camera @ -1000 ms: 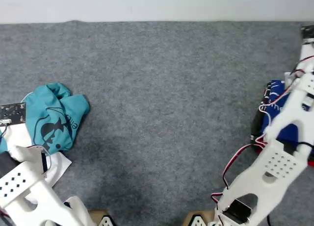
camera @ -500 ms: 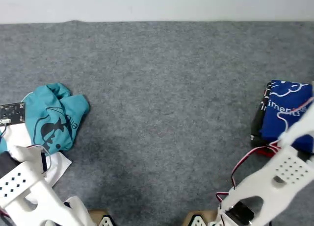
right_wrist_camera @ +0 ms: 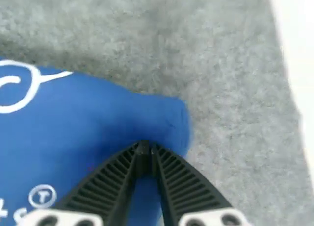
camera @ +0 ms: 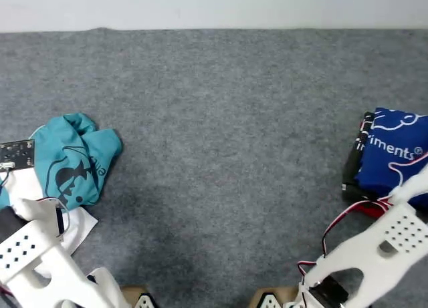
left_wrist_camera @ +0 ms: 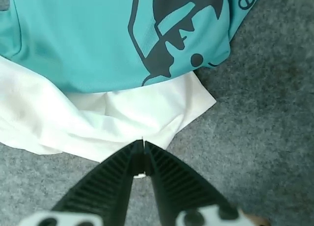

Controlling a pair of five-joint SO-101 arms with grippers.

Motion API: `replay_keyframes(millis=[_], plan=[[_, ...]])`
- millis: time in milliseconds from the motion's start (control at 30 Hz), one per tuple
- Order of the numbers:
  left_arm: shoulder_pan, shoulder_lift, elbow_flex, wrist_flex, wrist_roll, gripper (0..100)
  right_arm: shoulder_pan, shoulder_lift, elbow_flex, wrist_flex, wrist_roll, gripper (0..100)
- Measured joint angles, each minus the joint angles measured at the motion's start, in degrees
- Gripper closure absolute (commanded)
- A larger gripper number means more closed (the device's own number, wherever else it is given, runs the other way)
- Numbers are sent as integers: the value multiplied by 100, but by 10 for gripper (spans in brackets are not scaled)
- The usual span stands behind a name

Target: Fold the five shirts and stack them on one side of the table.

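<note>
The left gripper (left_wrist_camera: 143,146) is keeping its black ridged jaws pressed together, with no gap between them, and its tips are sitting right at the edge of a crumpled white cotton shirt (left_wrist_camera: 93,123). I cannot tell whether any cloth is caught between them. Just beyond the white shirt, and partly lying over it, a bunched teal shirt with a dark printed figure (left_wrist_camera: 98,35) is resting on the grey felt table cover (left_wrist_camera: 265,118). In the high view this pair is lying at the table's left edge, the teal shirt (camera: 73,158) farther from the arms and the white shirt (camera: 75,229) nearer, with the white left arm (camera: 33,254) hanging over them.

The right gripper (right_wrist_camera: 145,148) is holding its jaws nearly closed, tips pinching a folded royal-blue shirt with white lettering (right_wrist_camera: 73,138) by its rounded corner. In the high view the blue shirt (camera: 391,154) is topping a stack at the table's right edge, with a black folded garment (camera: 351,162) and a red one (camera: 370,206) showing beneath it. The white right arm (camera: 374,251) is leaning across the stack's near side.
</note>
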Motion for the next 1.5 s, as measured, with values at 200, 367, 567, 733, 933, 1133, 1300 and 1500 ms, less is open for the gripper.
replay_keyframes(millis=[200, 367, 567, 733, 933, 1133, 1300, 1500], plan=[[0, 0, 0, 0, 0, 994, -712, -404, 0, 527, 0, 974], [0, 0, 0, 0, 0, 994, -1336, -158, 0, 352, -167, 974], [0, 0, 0, 0, 0, 994, -1644, 862, 0, -615, -440, 974], [0, 0, 0, 0, 0, 994, -1776, 1108, 9, -1029, -475, 974], [0, 0, 0, 0, 0, 994, -1793, 686, 9, -404, -484, 973], [0, 0, 0, 0, 0, 994, -1670, -299, 9, 1099, -484, 971], [0, 0, 0, 0, 0, 994, -1433, -695, 9, 2347, -484, 972], [0, 0, 0, 0, 0, 994, -1020, -914, 9, 3420, -484, 973]])
